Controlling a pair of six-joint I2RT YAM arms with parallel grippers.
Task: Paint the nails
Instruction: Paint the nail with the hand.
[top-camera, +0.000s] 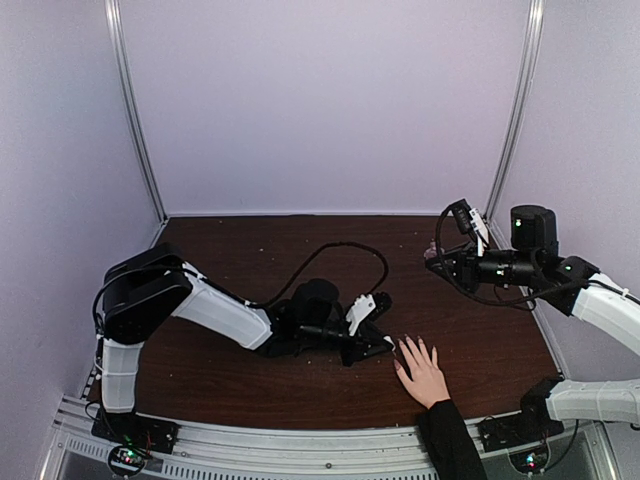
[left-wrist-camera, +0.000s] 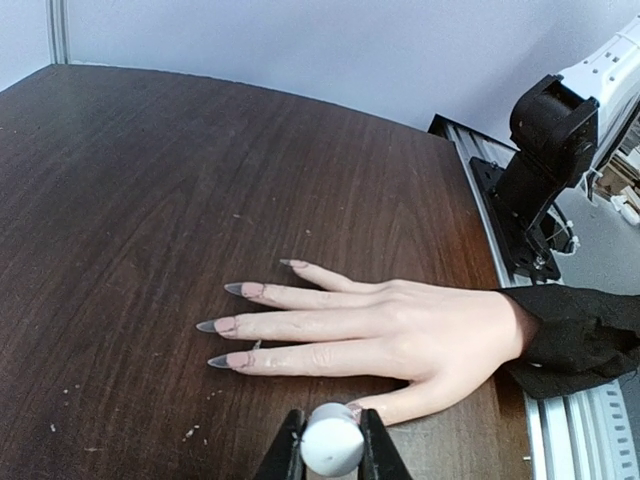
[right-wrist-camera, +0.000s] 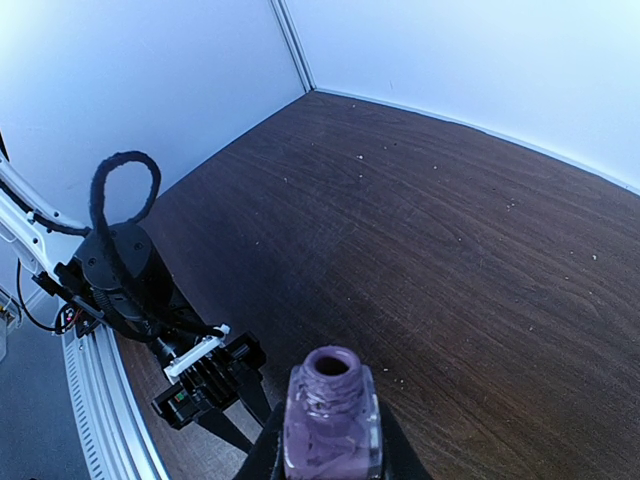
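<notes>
Looking mid-job: left hand (left-wrist-camera: 332, 447) clamped on the cap (left-wrist-camera: 332, 438) by the thumb (left-wrist-camera: 405, 398), right hand (right-wrist-camera: 330, 455) clamped on the open bottle (right-wrist-camera: 332, 415), nails (left-wrist-camera: 232, 289) maybe partly tinted, unsure.

The table (left-wrist-camera: 200, 180) is dark wood with a clear grain, mostly matt with a soft shine. The hand (left-wrist-camera: 400, 335) has smooth, even, matt skin, and its nails (left-wrist-camera: 215, 326) look glossy. The sleeve (left-wrist-camera: 575, 335) is black matt cloth. The bottle (right-wrist-camera: 332, 425) is clear shiny glass with purple smears. The cap (left-wrist-camera: 332, 442) looks like smooth pale plastic. The rail (top-camera: 300, 448) is bare metal.
</notes>
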